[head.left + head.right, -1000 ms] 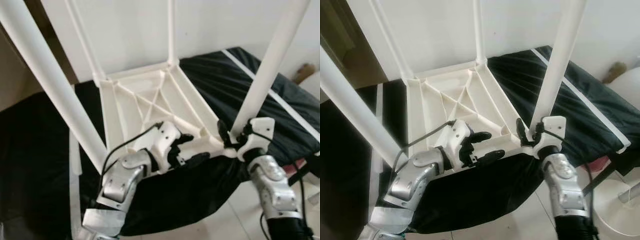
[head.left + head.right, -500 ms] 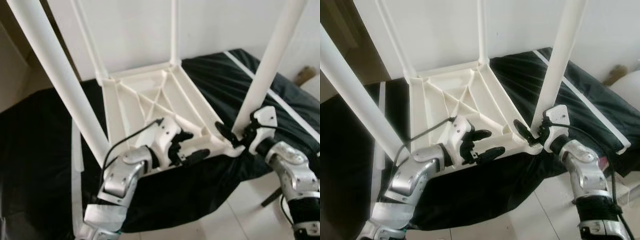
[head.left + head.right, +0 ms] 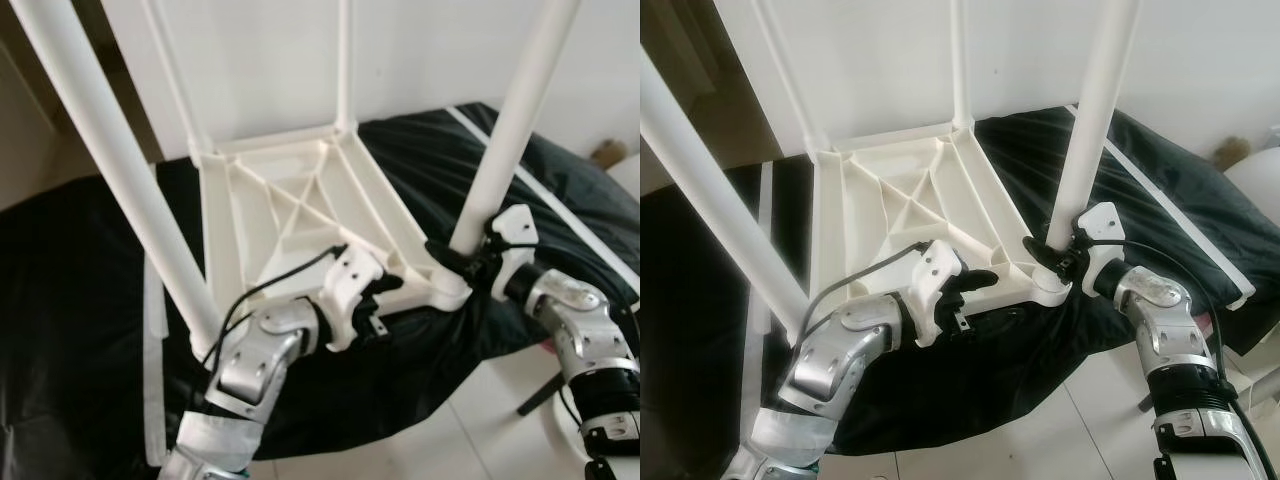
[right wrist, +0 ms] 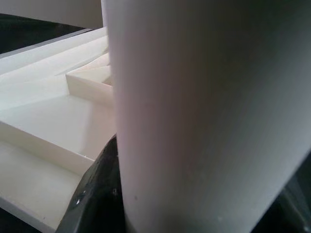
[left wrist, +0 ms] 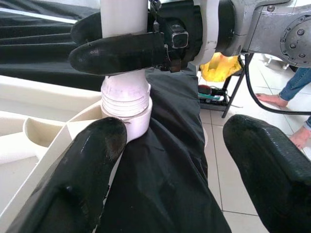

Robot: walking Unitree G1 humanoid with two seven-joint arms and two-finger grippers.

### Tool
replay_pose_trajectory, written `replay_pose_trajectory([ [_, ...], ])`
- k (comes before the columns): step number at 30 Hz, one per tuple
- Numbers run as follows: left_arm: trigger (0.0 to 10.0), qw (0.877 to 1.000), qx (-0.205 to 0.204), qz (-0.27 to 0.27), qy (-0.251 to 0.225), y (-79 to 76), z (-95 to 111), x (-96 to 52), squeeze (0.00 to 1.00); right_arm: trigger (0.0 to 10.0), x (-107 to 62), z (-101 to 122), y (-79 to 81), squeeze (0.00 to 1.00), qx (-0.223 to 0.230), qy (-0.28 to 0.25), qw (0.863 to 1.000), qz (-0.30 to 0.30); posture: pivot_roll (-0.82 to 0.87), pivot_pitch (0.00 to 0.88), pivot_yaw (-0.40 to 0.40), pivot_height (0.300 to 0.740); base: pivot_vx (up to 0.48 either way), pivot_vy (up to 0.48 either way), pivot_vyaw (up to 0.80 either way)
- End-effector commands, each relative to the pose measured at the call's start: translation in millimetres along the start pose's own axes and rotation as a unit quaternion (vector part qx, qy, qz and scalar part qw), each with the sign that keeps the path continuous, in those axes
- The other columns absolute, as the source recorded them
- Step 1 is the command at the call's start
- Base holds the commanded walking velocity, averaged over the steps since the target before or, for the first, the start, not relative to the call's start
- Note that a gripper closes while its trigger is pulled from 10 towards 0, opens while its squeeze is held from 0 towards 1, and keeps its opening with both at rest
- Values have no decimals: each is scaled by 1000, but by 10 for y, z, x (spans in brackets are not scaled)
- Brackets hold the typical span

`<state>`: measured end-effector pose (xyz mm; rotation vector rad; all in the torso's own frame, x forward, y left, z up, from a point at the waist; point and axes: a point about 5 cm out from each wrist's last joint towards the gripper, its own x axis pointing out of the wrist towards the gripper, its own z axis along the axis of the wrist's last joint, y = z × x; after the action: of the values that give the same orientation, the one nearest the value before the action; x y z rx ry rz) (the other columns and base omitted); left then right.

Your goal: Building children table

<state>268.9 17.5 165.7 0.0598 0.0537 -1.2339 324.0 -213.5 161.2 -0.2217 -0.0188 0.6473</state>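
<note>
Table top lies upside down on black cloth. Right gripper clamps the near leg just above its corner socket, likely to screw it in. Left gripper, fingers spread, braces the edge beside it.

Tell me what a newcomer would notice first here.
An upturned white table lies on a black sheet, its four legs pointing up. The right gripper is clamped on the near right leg just above its socket, while the left gripper sits open at the table's near edge.
</note>
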Motion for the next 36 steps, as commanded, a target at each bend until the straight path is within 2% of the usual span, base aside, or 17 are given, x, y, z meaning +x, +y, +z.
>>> replay_pose_trajectory([
  [1,10000,998,5,62,5,50,-28,-10,0,0,13,-147,85,0,10,32,999,22,-43,0,17,740,0,0,0],
  [3,10000,998,11,67,9,56,-44,-7,0,0,9,-163,79,0,12,34,999,20,-49,0,8,740,0,0,0],
  [4,10000,997,31,73,5,56,-48,-5,0,4196,6,-174,78,0,20,33,999,11,-47,0,5,740,0,0,0],
  [5,10000,997,31,73,5,56,-48,-5,0,4196,6,-174,78,0,20,33,999,11,-47,0,5,740,0,0,0],
  [6,10000,996,43,76,4,50,-62,-5,0,10000,6,-180,92,0,29,30,999,0,-44,0,-2,740,0,0,0],
  [11,10000,993,68,96,4,57,-97,-24,0,10000,41,-180,135,0,44,14,998,-41,-35,0,-9,740,0,0,0],
  [16,10000,991,59,120,-2,88,-101,-29,0,10000,108,-209,188,0,38,29,993,-106,-37,0,-11,740,0,0,0],
  [18,10000,990,61,130,0,115,-111,-14,0,10000,149,-224,256,0,55,28,986,-157,-43,0,-8,740,0,0,0],
  [25,10000,989,67,128,-8,151,-103,2,0,10000,219,-238,472,0,107,23,970,-216,-58,0,6,740,0,0,0],
  [27,10000,991,44,122,-13,167,-119,16,0,10000,249,-271,549,0,149,30,950,-274,-71,0,21,740,0,0,0],
  [28,10000,991,44,122,-13,167,-119,16,0,10000,249,-271,549,0,149,30,950,-274,-71,0,21,740,0,0,0],
  [29,10000,992,29,123,-16,170,-128,30,0,10000,256,-293,592,0,163,37,935,-312,-75,0,23,740,0,0,0],
  [31,10000,992,29,123,-16,170,-128,30,0,10000,256,-293,592,0,163,37,935,-312,-75,0,23,740,0,0,0],
  [32,10000,992,19,126,-17,168,-137,47,0,10000,248,-313,634,0,162,46,920,-354,-77,0,24,740,0,0,0],
  [33,10000,992,19,126,-17,168,-137,47,0,10000,248,-313,634,0,162,46,920,-354,-77,0,24,740,0,0,0],
  [34,10000,991,14,131,-14,163,-153,71,0,10000,230,-336,687,0,170,54,904,-389,-75,0,28,740,0,0,0],
  [36,10000,992,5,121,-13,111,-173,101,0,10000,222,-342,760,0,169,58,897,-405,-74,0,31,740,0,0,0],
])
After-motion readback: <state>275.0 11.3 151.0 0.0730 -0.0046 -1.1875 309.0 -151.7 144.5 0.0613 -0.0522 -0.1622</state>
